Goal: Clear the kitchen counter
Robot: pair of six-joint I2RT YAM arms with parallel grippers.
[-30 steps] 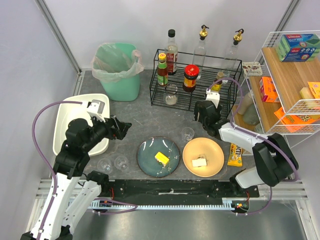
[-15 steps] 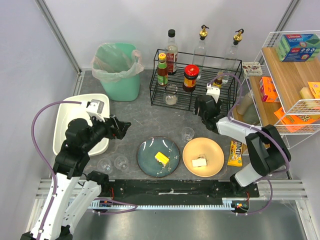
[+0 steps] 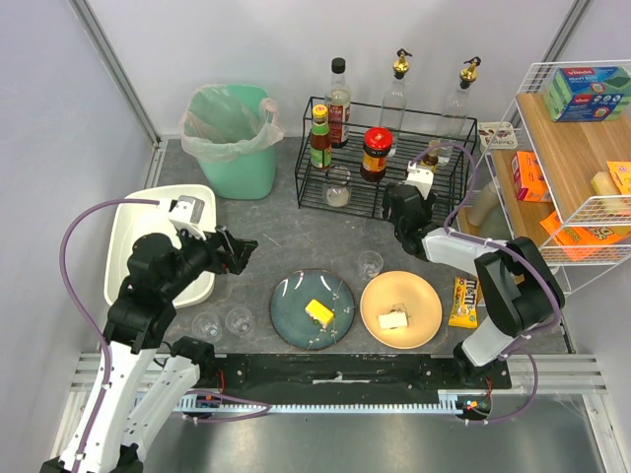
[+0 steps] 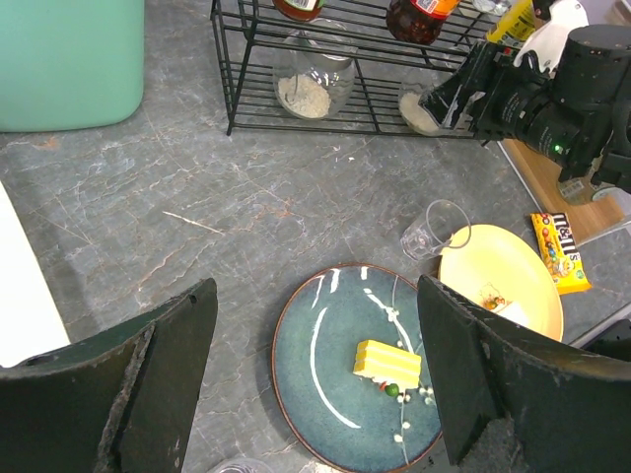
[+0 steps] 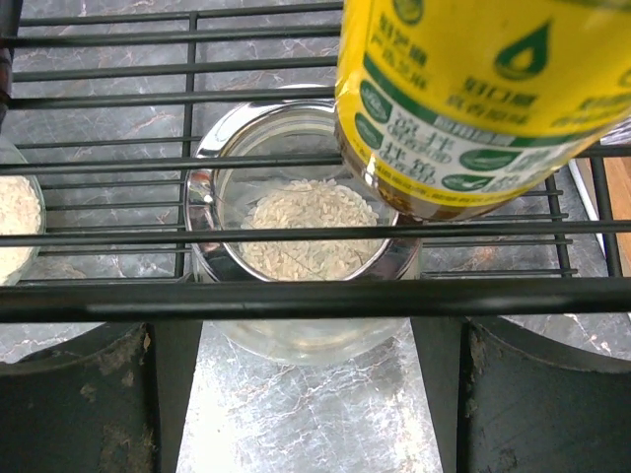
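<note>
**Both claws wide, the right one holding a glass jar; dishes lying on the surface**

The right wrist view is showing what the top view is hiding under the arm. A glass jar (image 5: pixel 311 236) of pale grains is held in the right claw (image 5: pixel 311 340), between its wide-spread fingers. A bar of the black wire rack (image 5: pixel 296 296) is crossing in front of the jar. A yellow-labelled bottle (image 5: pixel 483 99) is standing above and right of this claw.

The left claw (image 4: pixel 315 335) is hanging wide, gripping nothing, over the dark grey surface (image 4: pixel 246 207). Just ahead of it a blue plate (image 4: pixel 325 384) is carrying a yellow block (image 4: pixel 387 363). A small glass (image 4: pixel 434 229) and a yellow plate (image 4: pixel 513 271) are lying further to its right.

The top view is showing the white tub (image 3: pixel 128 236) behind the left claw.
</note>
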